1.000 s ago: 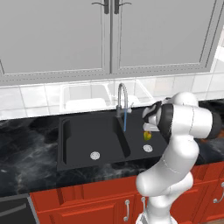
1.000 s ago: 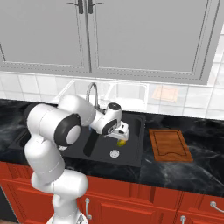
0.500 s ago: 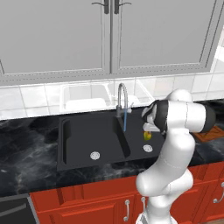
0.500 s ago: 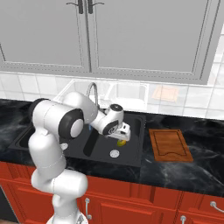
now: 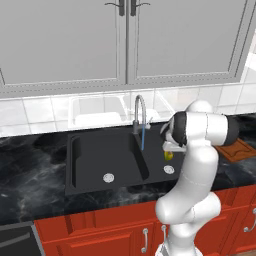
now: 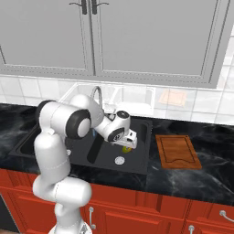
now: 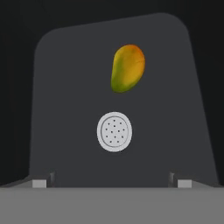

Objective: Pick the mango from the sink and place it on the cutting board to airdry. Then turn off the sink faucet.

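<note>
**Sink station: holdings as I read them from the remote console**

While the arm reaches over the right basin, I record the following items.

Item 1, the end effector (image 6: pixel 129 140): it hangs above the right basin of the sink (image 5: pixel 90 165), pointing down into it. In the hand view its two finger tips (image 7: pixel 40 182) stand far apart at the lower corners with nothing between them, so I log it as spread wide and holding nothing.

Item 2, the mango (image 7: pixel 127 68): yellow-green with an orange blush, lying on the floor of the right basin. In the hand view it sits beyond the round silver drain (image 7: pixel 114 131), near it but not touching, and well clear of the finger tips. From the left base view I see a small part of it (image 5: pixel 169 155) just under the hand, beside the drain; from the right base view it peeks out below the end effector (image 6: pixel 126 148).

Item 3, the sink faucet (image 5: pixel 139 113): grey gooseneck at the back rim, between the two basins, with a thin blue stream falling from its spout.

Item 4, the cutting board (image 6: pixel 177 151): brown wood with a darker rim, flat on the black marbled surface (image 6: pixel 215 164) to the right of the sink, near its edge and bare on top.

Item 5, grey wall cabinets (image 5: pixel 125 40) above, red cabinet fronts (image 5: pixel 100 235) below the surface.
</note>
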